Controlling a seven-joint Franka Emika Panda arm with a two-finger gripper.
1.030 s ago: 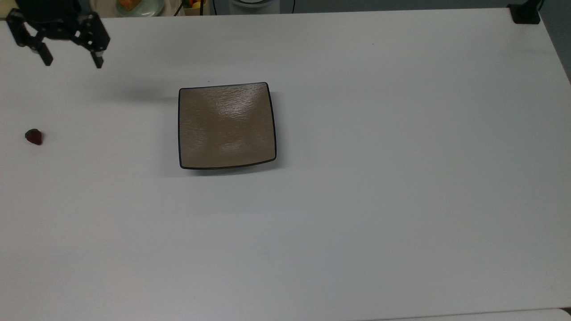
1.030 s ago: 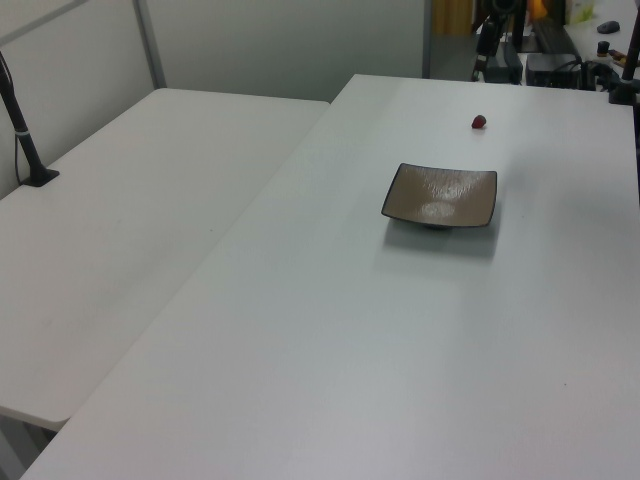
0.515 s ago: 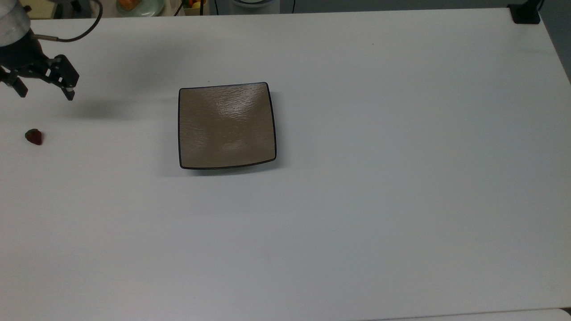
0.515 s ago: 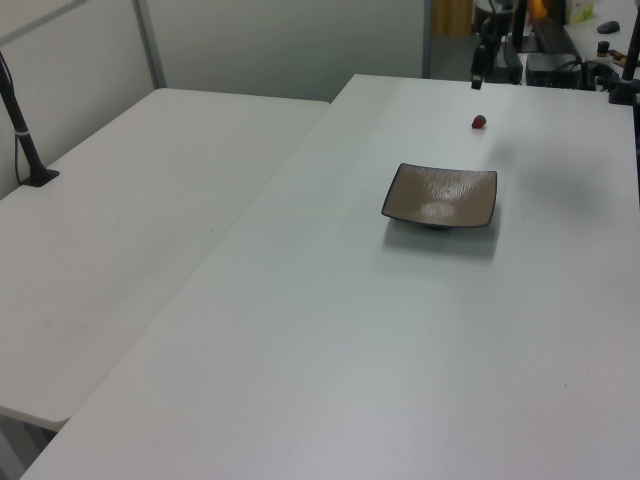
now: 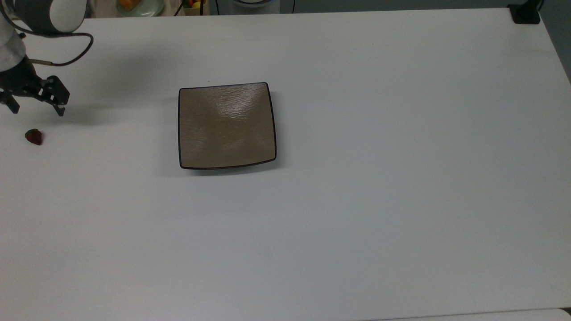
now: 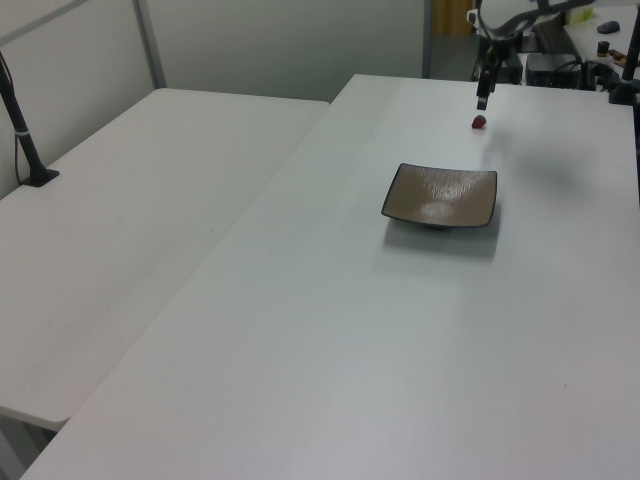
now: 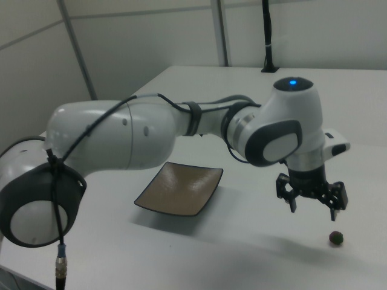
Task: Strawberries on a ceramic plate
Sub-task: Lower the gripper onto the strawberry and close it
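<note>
Gripper point(image 5: 35, 109) fingers spread above strawberry point(image 5: 34, 136); glossy rippled square ceramic plate point(image 5: 226, 126) apart.

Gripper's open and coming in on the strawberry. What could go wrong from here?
1. The strawberry is tiny next to the open gripper, which hangs off to one side of it; a small misalignment could knock it away instead of pinching it.
2. It lies near the top view's left edge of the table; a nudge might roll it off.
3. It is far from the plate, so a weak pinch may drop it.

Strawberry point(image 5: 34, 136) on table, plate point(image 5: 226, 126) bare
</note>
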